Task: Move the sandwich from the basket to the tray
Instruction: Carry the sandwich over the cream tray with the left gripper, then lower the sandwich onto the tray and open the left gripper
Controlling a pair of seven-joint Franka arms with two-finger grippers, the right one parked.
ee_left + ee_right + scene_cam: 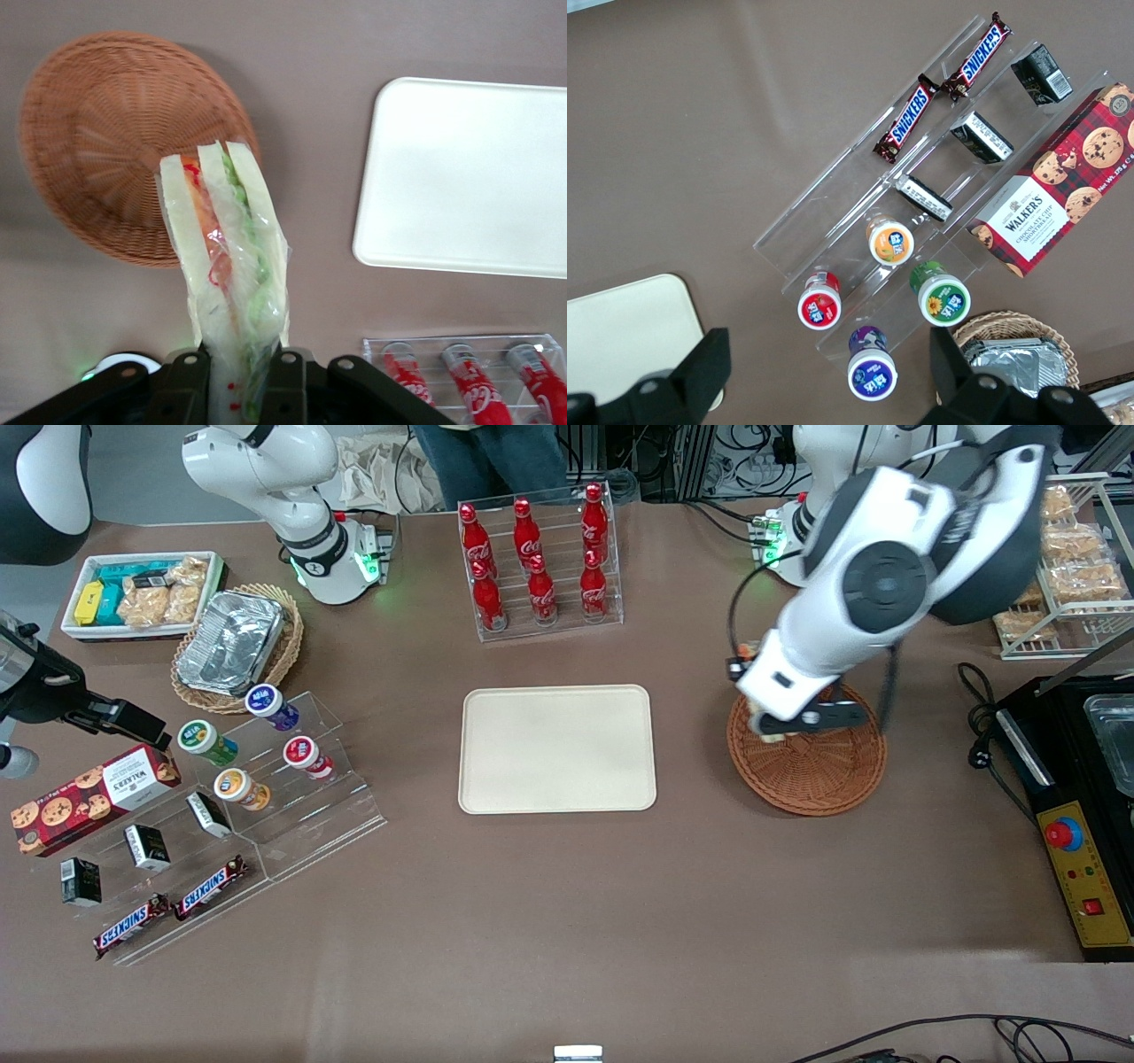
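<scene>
My left gripper [783, 723] hangs above the reddish-brown wicker basket [808, 772], over its edge toward the tray. It is shut on the wrapped wedge sandwich [226, 257], white bread with green, red and orange filling. The wrist view shows both fingers [182, 390] pressed against the sandwich's narrow end, with the gripper [235, 385] holding it lifted off the basket [97, 133]. In the front view only a pale bit of the sandwich [767, 732] shows under the arm. The basket holds nothing else that I can see. The cream tray [556, 749] lies bare beside the basket, toward the parked arm's end, and also shows in the wrist view [469, 177].
A clear rack of red cola bottles [539, 558] stands farther from the front camera than the tray. An acrylic stand with snacks [221, 806], a foil pan in a tan basket [235, 646] and a white bin [133, 593] lie toward the parked arm's end. A black machine [1076, 806] sits at the working arm's end.
</scene>
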